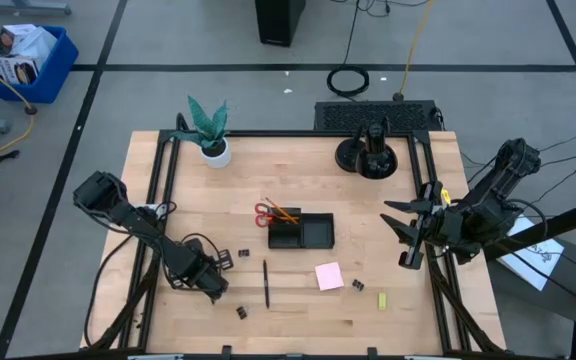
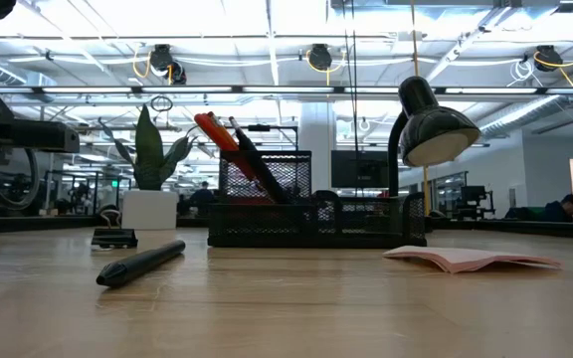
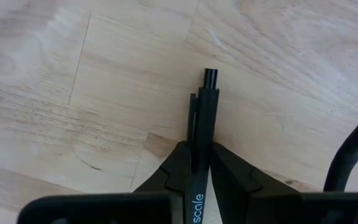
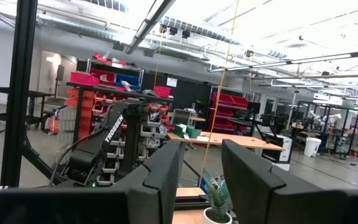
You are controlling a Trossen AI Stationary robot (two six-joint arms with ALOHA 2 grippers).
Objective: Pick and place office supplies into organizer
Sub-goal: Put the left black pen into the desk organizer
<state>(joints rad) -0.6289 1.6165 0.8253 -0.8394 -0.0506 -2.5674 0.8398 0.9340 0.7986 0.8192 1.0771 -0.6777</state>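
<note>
1. Although the organizer [image 1: 301, 231] in the middle of the tabletop [image 1: 388, 315] already holds the red-handled scissors [image 1: 262, 213] and an orange pencil [image 1: 282, 213], which lean out of its left compartment, I judge the task less than half done.
2. The left end effector [image 3: 197, 171] is low at the front left of the tabletop and is closed on a black pen [image 3: 202, 134].
3. Still loose are a second black pen [image 1: 266, 283], the pink sticky-note pad [image 1: 329, 276], some binder clips [image 1: 226, 258] and a small yellow-green piece [image 1: 382, 300].
4. The right end effector [image 1: 404, 235] waits raised above the right edge, its fingers apart and holding nothing.
5. The inside of the organizer is hard to make out, so smaller items there cannot be counted. In the low view part of the left arm appears at the left edge.
</note>
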